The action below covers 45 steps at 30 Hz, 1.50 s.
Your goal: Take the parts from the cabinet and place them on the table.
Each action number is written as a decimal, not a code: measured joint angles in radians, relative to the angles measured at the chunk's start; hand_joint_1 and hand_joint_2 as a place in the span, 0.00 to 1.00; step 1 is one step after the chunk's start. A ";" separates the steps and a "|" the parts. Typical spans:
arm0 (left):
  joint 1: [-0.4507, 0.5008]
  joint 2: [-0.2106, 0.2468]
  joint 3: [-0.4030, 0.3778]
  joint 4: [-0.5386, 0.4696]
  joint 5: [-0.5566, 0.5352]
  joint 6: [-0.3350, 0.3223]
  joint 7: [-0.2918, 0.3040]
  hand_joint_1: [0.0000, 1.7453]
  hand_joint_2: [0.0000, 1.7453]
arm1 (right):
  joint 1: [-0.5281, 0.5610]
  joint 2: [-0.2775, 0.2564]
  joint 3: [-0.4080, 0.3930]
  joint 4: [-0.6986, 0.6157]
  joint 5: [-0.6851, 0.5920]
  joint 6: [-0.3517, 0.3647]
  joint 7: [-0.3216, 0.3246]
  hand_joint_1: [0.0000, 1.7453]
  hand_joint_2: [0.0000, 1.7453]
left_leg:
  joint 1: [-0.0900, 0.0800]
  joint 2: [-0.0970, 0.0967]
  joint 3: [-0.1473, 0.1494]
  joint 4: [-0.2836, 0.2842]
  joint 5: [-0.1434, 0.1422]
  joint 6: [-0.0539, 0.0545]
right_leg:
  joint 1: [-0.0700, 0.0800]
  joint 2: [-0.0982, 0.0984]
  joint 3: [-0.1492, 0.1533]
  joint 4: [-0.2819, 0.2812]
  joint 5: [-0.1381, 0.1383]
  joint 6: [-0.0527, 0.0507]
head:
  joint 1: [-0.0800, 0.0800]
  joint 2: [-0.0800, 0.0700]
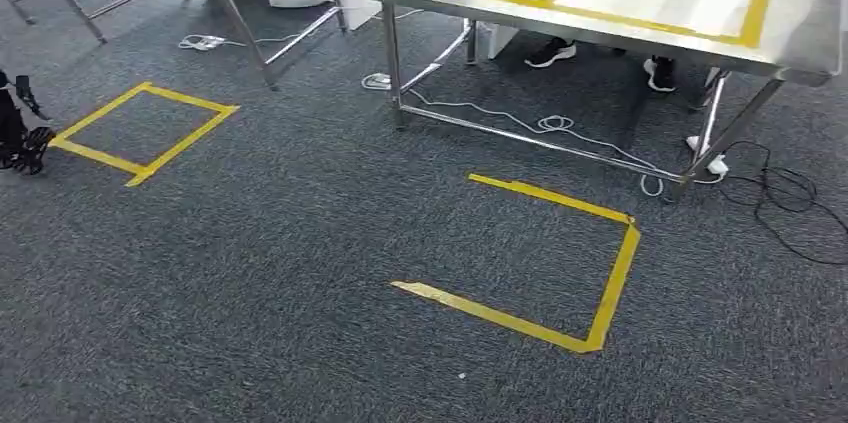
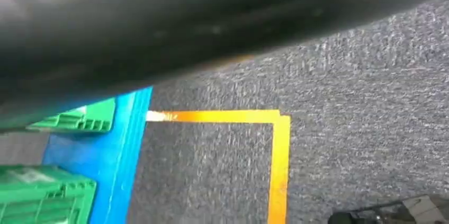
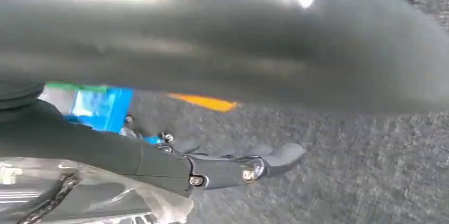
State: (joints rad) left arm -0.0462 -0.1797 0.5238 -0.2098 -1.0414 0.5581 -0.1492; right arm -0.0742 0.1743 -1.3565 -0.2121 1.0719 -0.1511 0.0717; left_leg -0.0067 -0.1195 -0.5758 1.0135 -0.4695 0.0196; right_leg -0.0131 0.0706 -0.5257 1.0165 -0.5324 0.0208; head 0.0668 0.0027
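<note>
The right hand (image 3: 233, 168) grasps a clear-wrapped part (image 3: 79, 197) beside the robot's body; the left hand's (image 1: 25, 138) state is unreadable — cables (image 1: 560, 128) under the steel table (image 1: 800, 33) ahead risk a trip.

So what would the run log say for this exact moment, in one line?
stage: walking on carpet | right hand: holding clear bagged part | left hand: hanging, grip unclear | table: ahead

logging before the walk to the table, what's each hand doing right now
left hand: cannot tell, barely in frame
right hand: holding a clear plastic bag
</note>
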 joint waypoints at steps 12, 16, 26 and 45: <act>0.006 0.002 0.000 0.000 0.000 -0.002 0.000 0.00 0.00 | 0.001 0.000 0.000 0.000 0.010 0.001 0.001 0.00 0.00 | 0.015 0.148 -0.023 0.061 0.001 -0.038 | -0.004 -0.167 0.029 -0.015 -0.006 -0.022 | -0.012 0.000; 0.002 0.000 0.000 0.000 0.000 -0.002 -0.002 0.00 0.00 | -0.002 0.000 0.002 0.000 0.023 0.001 0.002 0.00 0.00 | -0.001 0.183 0.001 0.003 -0.012 -0.015 | 0.005 -0.203 0.035 -0.022 -0.020 0.003 | -0.011 0.000; 0.002 -0.005 0.001 0.000 -0.004 -0.009 0.000 0.00 0.00 | 0.007 0.000 0.038 0.000 0.086 -0.014 0.018 0.00 0.00 | -0.006 0.040 0.016 -0.012 -0.002 0.018 | 0.003 -0.064 -0.100 0.193 -0.052 0.006 | -0.005 0.000; -0.006 -0.011 0.002 0.000 -0.014 -0.013 0.008 0.00 0.00 | 0.014 -0.008 0.132 -0.001 0.169 -0.035 0.029 0.00 0.00 | 0.021 0.191 0.005 -0.005 0.002 -0.041 | 0.008 -0.178 0.041 -0.038 -0.012 0.003 | -0.010 0.000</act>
State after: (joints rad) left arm -0.0525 -0.1904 0.5253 -0.2098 -1.0559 0.5447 -0.1415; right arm -0.0604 0.1663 -1.2249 -0.2129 1.2410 -0.1865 0.1003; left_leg 0.0144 0.0716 -0.5705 1.0083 -0.4676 -0.0210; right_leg -0.0054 -0.1075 -0.4850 0.9789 -0.5444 0.0235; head 0.0565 0.0027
